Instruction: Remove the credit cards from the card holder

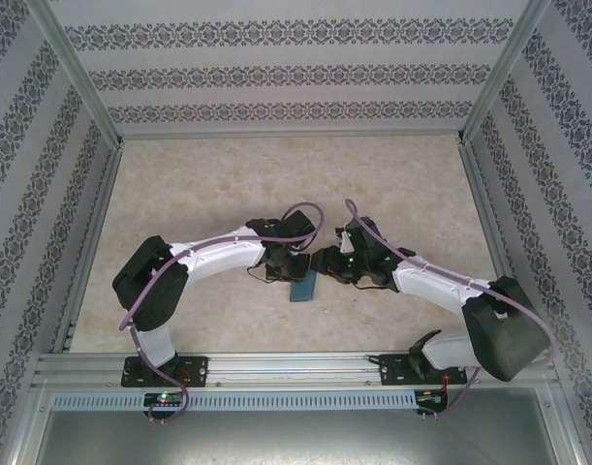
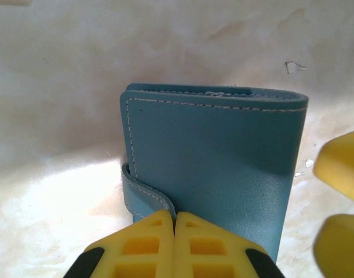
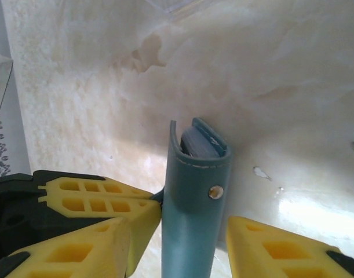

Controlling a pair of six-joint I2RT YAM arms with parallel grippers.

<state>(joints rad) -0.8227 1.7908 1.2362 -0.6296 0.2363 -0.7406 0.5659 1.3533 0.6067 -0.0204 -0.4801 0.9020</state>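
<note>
The teal card holder (image 3: 191, 231) is sitting folded shut above the pale marbled table (image 1: 228, 184), and both grippers are meeting at it.

The right gripper (image 3: 191, 229) is straddling the holder, seeing it edge-on directly ahead. Its yellow fingers (image 3: 281, 249) are standing partway open, one on each side of the thin profile. The finger on its right is lying close against the teal cover, touching or just beside it, I cannot tell which. The finger on its left is showing a clear gap, so this gripper is not clamping anything.

At the far end of the holder from this gripper, a small metal stud (image 3: 215, 191) is sitting on the fold. A grey-blue inner layer (image 3: 195, 145) is peeking out there. Whether that is a pocket or a card cannot be told.

The left gripper (image 2: 174, 223) is coming in from the right gripper's left side. Its two yellow fingers are pressing fully together with no gap between them. The holder's broad teal face is lying straight ahead of its tips, which are resting at the near edge, just beside where a teal strap is curling around the corner. Whether something thin is being pinched between those tips is hidden.
</note>
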